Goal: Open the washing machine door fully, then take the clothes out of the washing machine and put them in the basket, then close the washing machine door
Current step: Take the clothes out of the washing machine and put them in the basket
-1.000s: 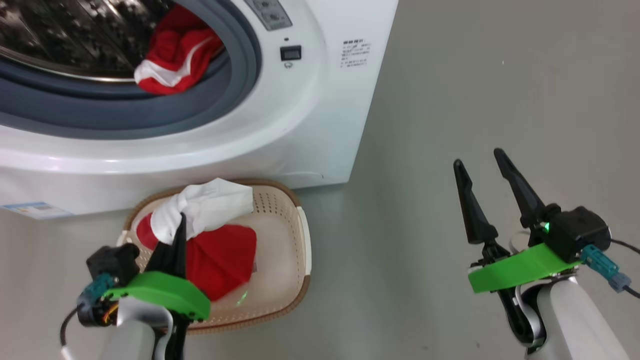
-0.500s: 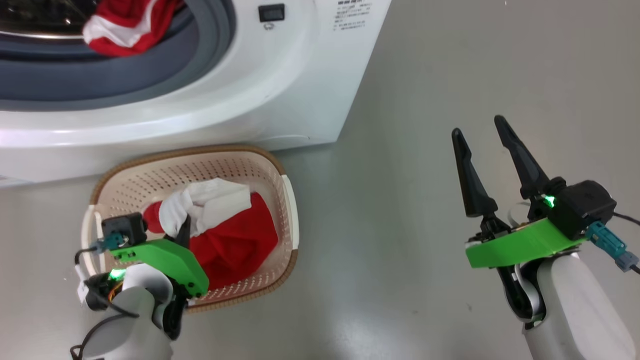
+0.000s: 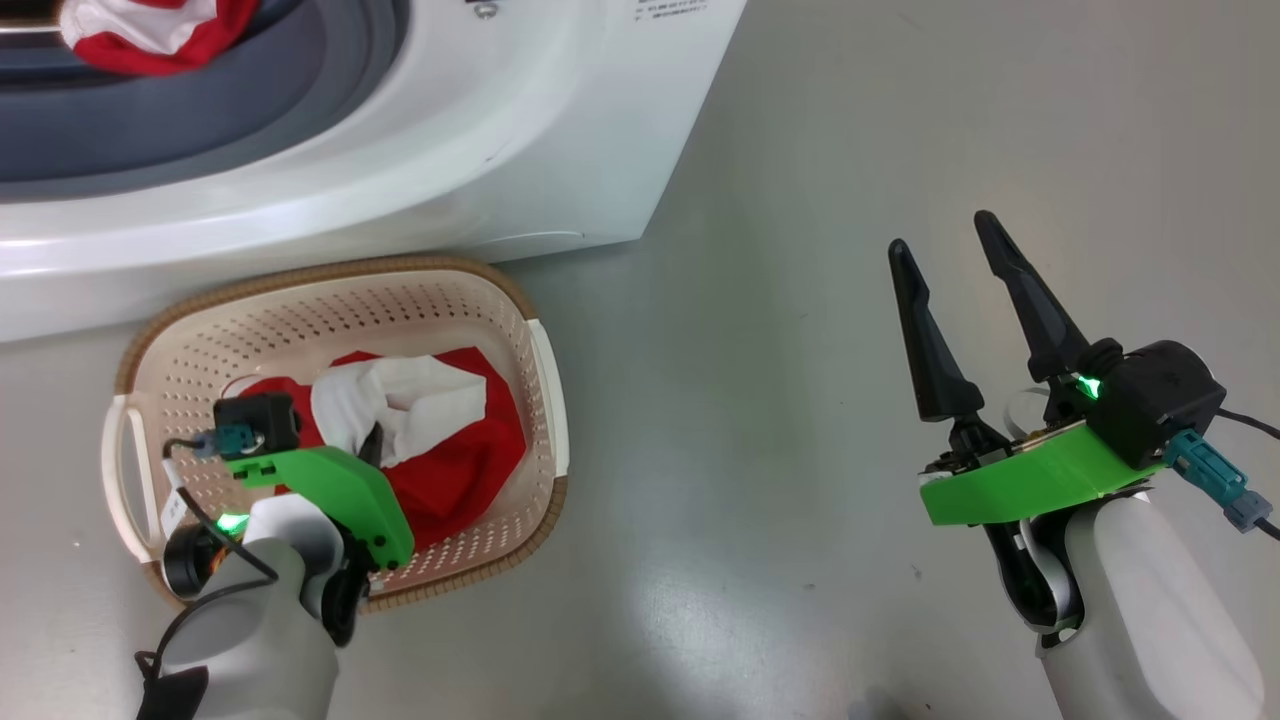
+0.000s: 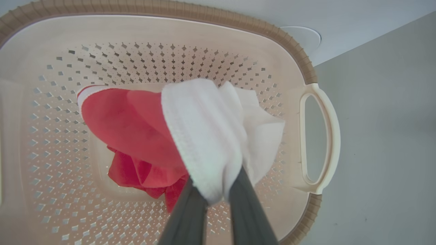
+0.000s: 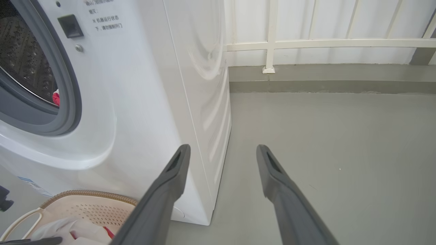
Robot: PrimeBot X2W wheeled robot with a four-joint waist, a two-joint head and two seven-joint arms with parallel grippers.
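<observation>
We are partway through the unloading step. At the near left, the cream-white perforated plastic basket with a brown woven-look rim (image 3: 330,300) stands on the floor just in front of the big white front-loading washing machine (image 3: 520,120). Our left gripper (image 4: 218,199) hangs inside the basket, its two dark fingers close together and pinching the white part of a soft red and white garment (image 4: 204,129), whose red bulk already lies on the basket floor. The left forearm rises from the near left edge and the wrist bends over, so the fingers point down into the basket. We judge that the next move calls for parting these fingers fully, lifting clear without dragging the cloth out, then reaching to the far left, where a second red and white garment (image 3: 150,30) lies at the drum's mouth, just beyond the grey rubber ring (image 3: 250,130). To the right, well apart from the basket, our right gripper (image 3: 941,230) hovers over the bare grey floor (image 3: 760,400). Its fingers are spread wide, holding nothing and pointing away from us, and its pale forearm comes up from the near right corner.
</observation>
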